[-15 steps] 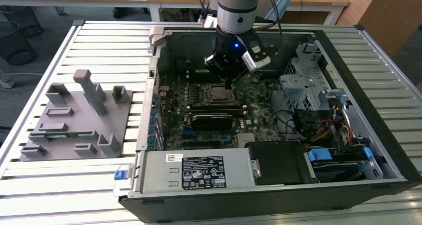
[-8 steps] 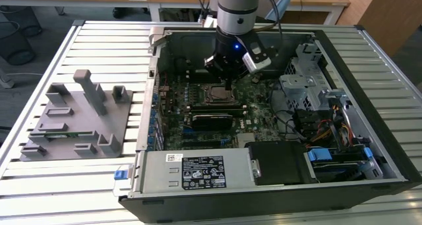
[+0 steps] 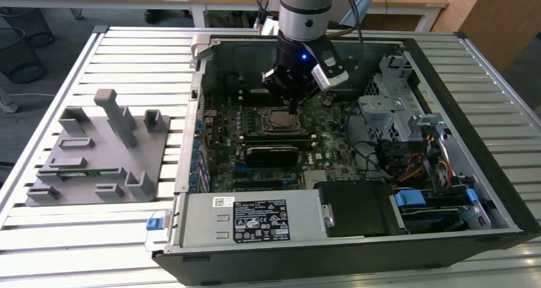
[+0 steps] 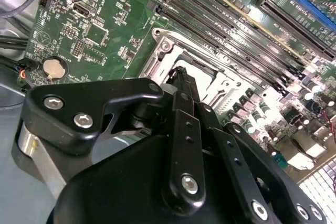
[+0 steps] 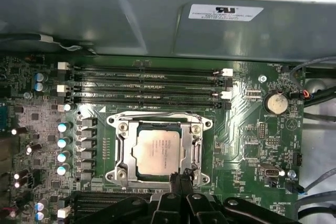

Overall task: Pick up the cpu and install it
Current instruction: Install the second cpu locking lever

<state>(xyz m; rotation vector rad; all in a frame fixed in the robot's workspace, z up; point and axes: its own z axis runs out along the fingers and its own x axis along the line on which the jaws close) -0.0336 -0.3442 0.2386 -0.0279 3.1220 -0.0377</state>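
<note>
I have the gripper [image 3: 292, 104] hanging inside the open computer case [image 3: 473, 174], just above the motherboard [image 5: 247, 145]. In the first wrist view the cpu [image 5: 156, 152] lies flat in the socket [image 5: 121, 129], its silvery top plate facing up and the metal frame around it on all sides. The black fingertips [image 5: 179, 178] sit at the socket's edge, just beside the chip's near side, and nothing is between them. They look drawn close together, so I read the jaws as clenched and empty.

I judge the cpu light and completely stiff, but delicate: its underside contacts and the socket's pins would not forgive a scrape or a tilted seat. The metal top looks smooth, likely slippery. Hold belongs on two opposite edges of the pale rim, kept level, never on the flat faces.

On the exterior view's left, a grey fixture block [image 3: 101, 155] stands on the slatted desk [image 3: 135, 54], well apart from the case.
</note>
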